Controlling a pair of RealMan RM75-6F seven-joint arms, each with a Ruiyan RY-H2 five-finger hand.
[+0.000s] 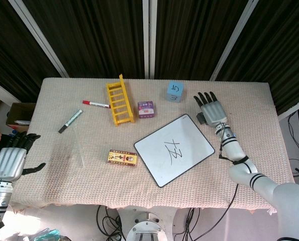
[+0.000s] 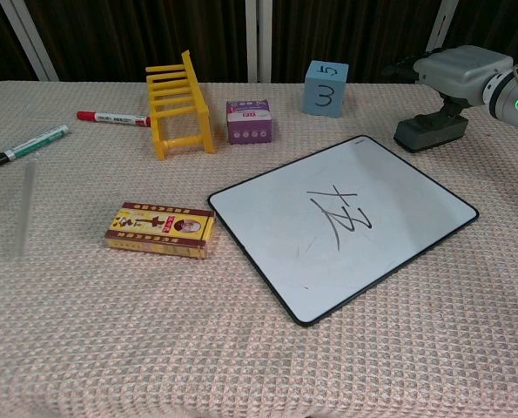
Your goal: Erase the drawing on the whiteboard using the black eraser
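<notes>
Dark curtains backed the bench (image 1: 239, 150); our right hand (image 2: 454, 74) touched the black eraser (image 2: 428, 131), lying at upper right beside the whiteboard (image 2: 346, 222), ready for wiping; left hand (image 1: 9, 161) hung slack.

Counter (image 1: 154, 191) covered edge to edge in a beige, waffle-textured cloth; cloth hangs slightly over the near edge. Behind it, a wall of dark, vertically pleated curtains (image 1: 89, 35), nearly black. White frame bars (image 1: 149, 37) cross the curtains: one vertical at centre, others slanting outward to left and right. Light is even and flat, no hard shadows on the cloth. Below the near edge, a pale floor with a tangle of black cables (image 1: 106, 216) and a round white base (image 1: 150, 232). More cables lie at the right edge (image 1: 296, 150). A brown cardboard box (image 1: 19, 114) sits off the counter's left side.
</notes>
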